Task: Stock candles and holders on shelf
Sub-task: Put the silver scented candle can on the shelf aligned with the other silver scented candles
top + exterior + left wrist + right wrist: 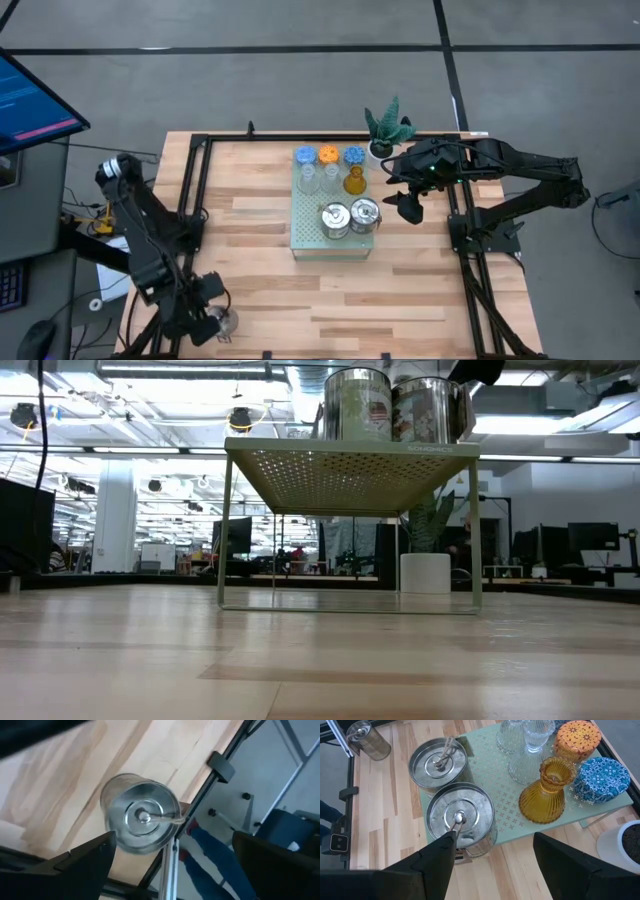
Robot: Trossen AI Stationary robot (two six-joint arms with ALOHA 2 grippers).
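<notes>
A: Where's the third tin (226, 321)?
B: At the table's (420, 280) near left corner, below the left gripper's (215, 325) released fingers, untouched.
A: The rest?
B: Two tins (335, 220), cups (353, 181) and candles (328, 155) stand on the shelf (305, 235). The right gripper (408, 207) hovers just right of it, fingers apart, empty

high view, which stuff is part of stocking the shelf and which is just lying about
Part of the job:
- shelf
- two silver tins on it
- third silver tin at the table's near left corner, by the left gripper
- candles
- glass cups

Just lying about:
- potted plant
</notes>
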